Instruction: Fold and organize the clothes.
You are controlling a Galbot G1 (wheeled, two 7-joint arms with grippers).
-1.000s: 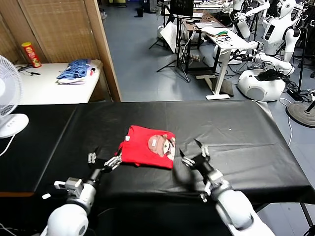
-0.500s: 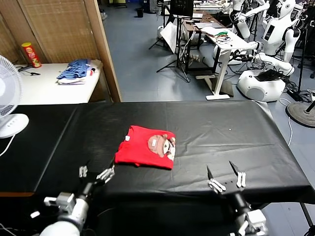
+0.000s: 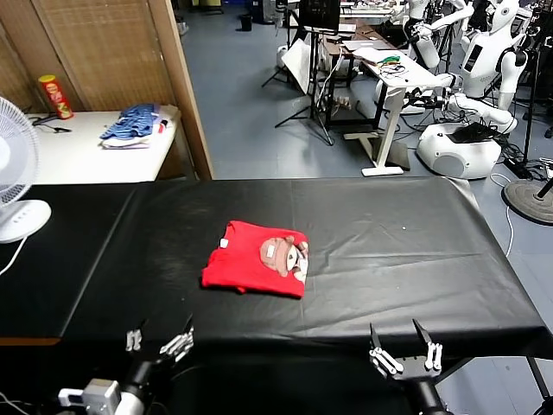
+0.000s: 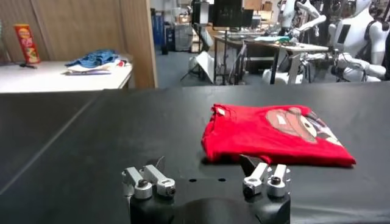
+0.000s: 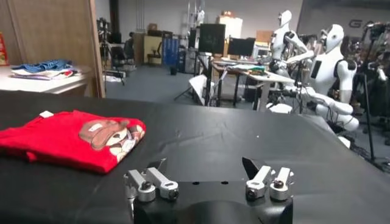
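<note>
Red T-shirt (image 3: 257, 270) lies folded in compact rectangle, print up, near centre of black worktop (image 3: 415, 251); nothing touches it. Judgement: fold looks finished. Left gripper (image 3: 159, 341) at near edge, left of shirt, jaws spread wide, empty. Right gripper (image 3: 404, 354) at near edge, right of shirt, jaws spread wide, empty. Both well clear, likely so as not to disturb fold.

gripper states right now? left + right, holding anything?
Left gripper: open, holding nothing, at the table's near edge, clear of the red T-shirt.
Right gripper: open, empty, also at the near edge.
</note>
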